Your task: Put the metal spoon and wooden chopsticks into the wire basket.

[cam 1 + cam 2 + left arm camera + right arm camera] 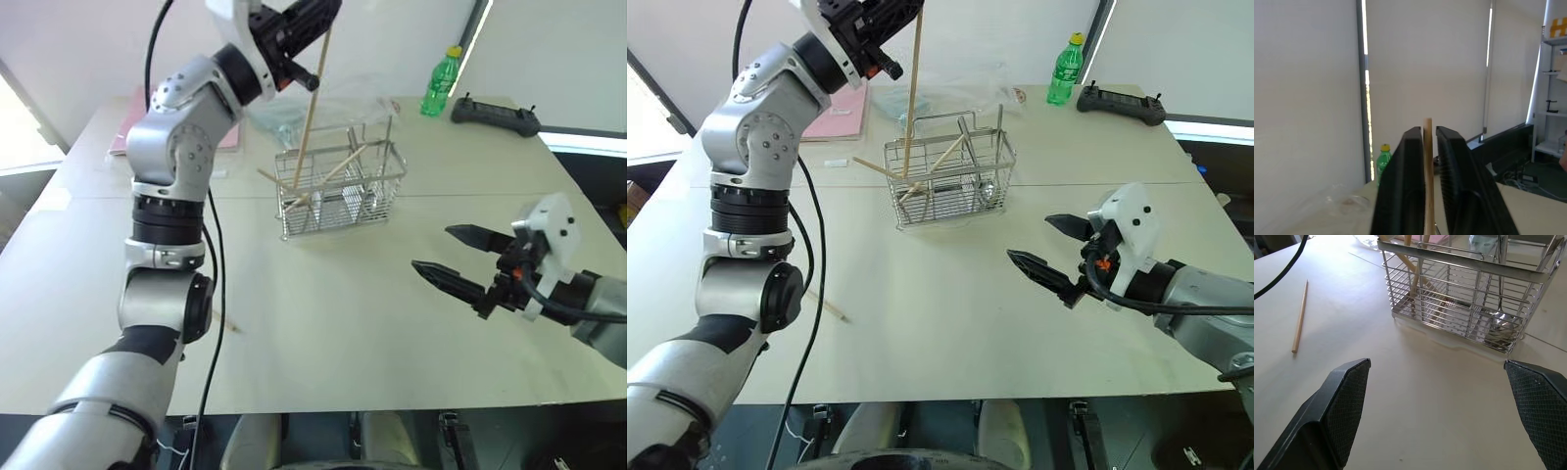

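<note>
While a chopstick (312,117) stands upright between the left gripper (306,44) jaws, its lower end sits inside the wire basket (338,186).
Head views: right gripper (1046,245) gapes wide and empty at the basket's four o'clock. Right wrist: metal spoon (1498,325) inside the basket; one loose chopstick (1299,316) on the table (1415,391).

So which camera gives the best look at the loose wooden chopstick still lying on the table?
The right wrist view: the pale wooden chopstick lies whole and unblocked on the bare table, apart from the silver wire basket. In both eye views the left arm's cable crosses it, so just a short piece shows. The left wrist view looks elsewhere.
</note>
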Motion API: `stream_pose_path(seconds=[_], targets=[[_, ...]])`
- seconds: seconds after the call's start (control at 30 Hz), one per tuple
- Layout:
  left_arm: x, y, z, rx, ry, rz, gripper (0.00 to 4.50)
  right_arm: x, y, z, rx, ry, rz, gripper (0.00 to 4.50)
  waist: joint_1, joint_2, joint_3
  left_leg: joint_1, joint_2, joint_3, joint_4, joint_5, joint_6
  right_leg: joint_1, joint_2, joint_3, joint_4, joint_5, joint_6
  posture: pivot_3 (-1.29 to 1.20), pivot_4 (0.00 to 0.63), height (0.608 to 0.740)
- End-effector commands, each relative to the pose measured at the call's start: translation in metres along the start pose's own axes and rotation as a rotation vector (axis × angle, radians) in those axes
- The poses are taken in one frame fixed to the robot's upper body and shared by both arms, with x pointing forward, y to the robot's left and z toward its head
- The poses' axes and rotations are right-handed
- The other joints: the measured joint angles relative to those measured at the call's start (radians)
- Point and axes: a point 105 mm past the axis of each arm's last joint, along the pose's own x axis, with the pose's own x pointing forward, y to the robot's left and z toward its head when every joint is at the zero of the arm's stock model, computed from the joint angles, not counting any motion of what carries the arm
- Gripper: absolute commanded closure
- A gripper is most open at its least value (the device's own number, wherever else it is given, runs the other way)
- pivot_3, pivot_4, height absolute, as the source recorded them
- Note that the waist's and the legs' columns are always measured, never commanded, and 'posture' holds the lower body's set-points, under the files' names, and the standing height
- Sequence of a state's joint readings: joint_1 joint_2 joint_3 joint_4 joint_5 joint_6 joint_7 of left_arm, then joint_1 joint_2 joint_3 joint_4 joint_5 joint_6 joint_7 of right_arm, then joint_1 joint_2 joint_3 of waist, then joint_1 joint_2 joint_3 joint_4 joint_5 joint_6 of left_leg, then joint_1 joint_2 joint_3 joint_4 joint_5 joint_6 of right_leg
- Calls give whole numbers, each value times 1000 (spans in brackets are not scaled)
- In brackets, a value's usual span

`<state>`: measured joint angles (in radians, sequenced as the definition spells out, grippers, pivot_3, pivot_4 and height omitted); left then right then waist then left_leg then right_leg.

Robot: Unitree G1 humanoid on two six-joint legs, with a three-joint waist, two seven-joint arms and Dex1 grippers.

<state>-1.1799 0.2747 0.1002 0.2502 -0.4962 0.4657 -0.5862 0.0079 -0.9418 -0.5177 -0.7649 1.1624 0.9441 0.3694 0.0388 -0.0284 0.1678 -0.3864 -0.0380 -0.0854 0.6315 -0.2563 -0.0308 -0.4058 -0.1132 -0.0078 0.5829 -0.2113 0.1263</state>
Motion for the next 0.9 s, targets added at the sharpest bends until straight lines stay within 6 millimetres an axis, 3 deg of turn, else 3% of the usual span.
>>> stream_pose_path(seconds=[0.03,0.17,0.3,0.43,0.57,0.67,0.73,0.8,0.87,0.9], targets=[[-3,-7,16,36,-54,-18,2001,-3,3,9,-32,-33,-2,0,0,0,0,0,0,0,0,0,0,0,0,0,0,0,0,0,150,709],[-5,-8,21,28,-64,-17,83,-3,2,9,-33,-32,2,0,0,0,0,0,0,0,0,0,0,0,0,0,0,0,0,0,150,709],[-9,4,29,36,-65,35,83,-1,1,10,-33,-35,7,0,-1,0,0,0,0,0,0,0,0,0,0,0,0,0,0,0,150,709],[-25,38,50,39,-53,159,83,1,1,9,-34,-33,14,0,-6,0,0,1,1,0,0,0,0,0,1,0,1,0,0,0,150,709],[-61,104,99,-31,-101,526,83,3,2,5,-21,-29,27,0,-7,0,0,2,1,-1,0,0,0,0,2,0,3,0,0,0,150,709],[-84,131,112,-70,-141,763,83,5,3,2,-17,-29,34,0,-7,0,0,2,1,-1,0,0,0,0,2,0,3,0,2,0,150,709],[-116,152,111,-40,-131,1040,83,7,2,2,-14,-32,37,0,0,0,0,3,0,-1,0,0,0,2,1,0,3,0,2,0,150,709],[-137,160,99,-63,-83,1222,83,8,2,1,-13,-34,39,0,1,0,0,6,0,-1,0,0,0,5,1,0,3,-1,2,0,150,709],[-153,157,69,-156,52,1378,83,9,3,1,-11,-40,46,0,2,-1,1,9,0,-2,0,0,0,7,1,0,4,-1,2,0,150,709],[-163,153,44,-255,165,1469,83,11,4,1,-11,-42,52,0,3,-3,1,11,0,-2,0,0,0,9,1,0,4,-1,4,0,150,709]])
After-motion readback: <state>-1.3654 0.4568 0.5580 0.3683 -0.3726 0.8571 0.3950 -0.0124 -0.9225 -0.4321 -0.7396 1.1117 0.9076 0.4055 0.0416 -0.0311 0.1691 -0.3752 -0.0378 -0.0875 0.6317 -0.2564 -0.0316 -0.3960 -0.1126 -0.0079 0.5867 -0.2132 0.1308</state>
